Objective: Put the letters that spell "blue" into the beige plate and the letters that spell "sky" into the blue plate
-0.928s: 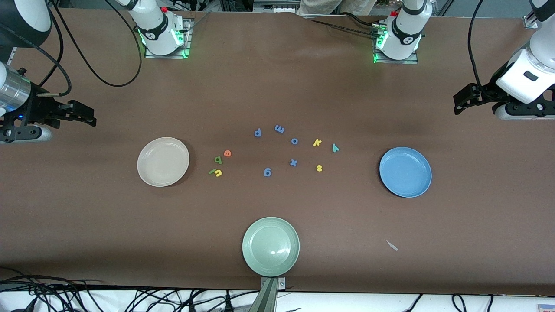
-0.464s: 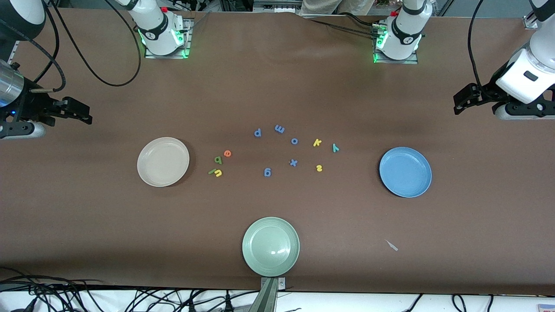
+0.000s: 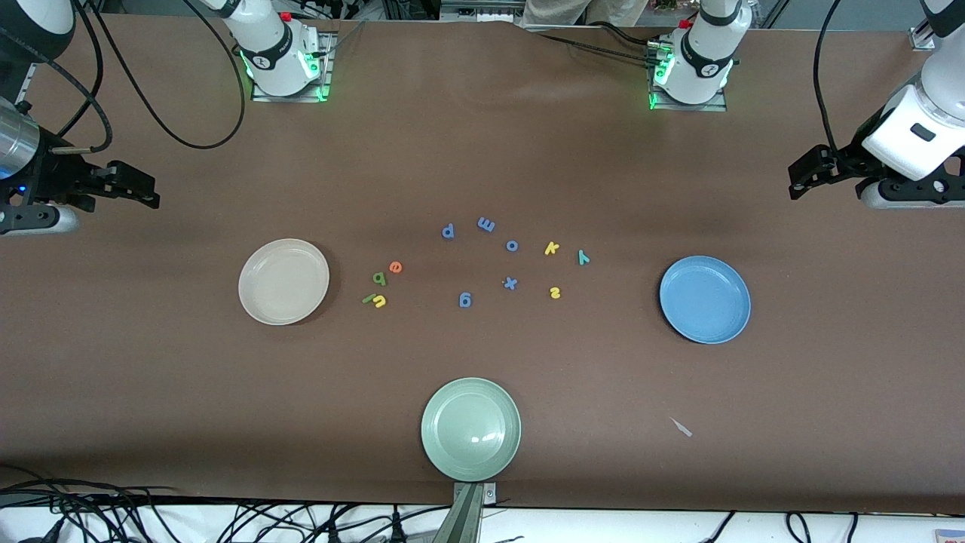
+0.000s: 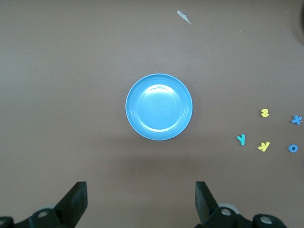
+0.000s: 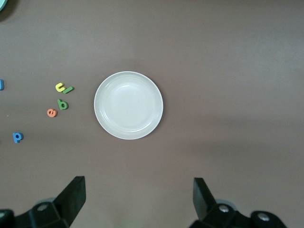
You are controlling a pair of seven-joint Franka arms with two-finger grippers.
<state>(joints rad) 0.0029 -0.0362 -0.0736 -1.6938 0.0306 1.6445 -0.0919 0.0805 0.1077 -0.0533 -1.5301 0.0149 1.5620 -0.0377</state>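
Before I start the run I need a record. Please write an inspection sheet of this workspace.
Surface: brown table, flat.
Job's things: beige plate and blue plate hold nothing; green b, green l, yellow u, orange e, yellow s, yellow k, teal y lie on the table.
Clutter: blue letters, pale green plate, small scrap.
Grippers: left gripper and right gripper open, holding nothing, at the table's ends.
Cables: black cables near the right arm.
Surroundings: a person and two more robot arms at the far side of the table.

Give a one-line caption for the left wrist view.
Open left gripper above bare table, blue plate empty, s, k, y loose beside it.
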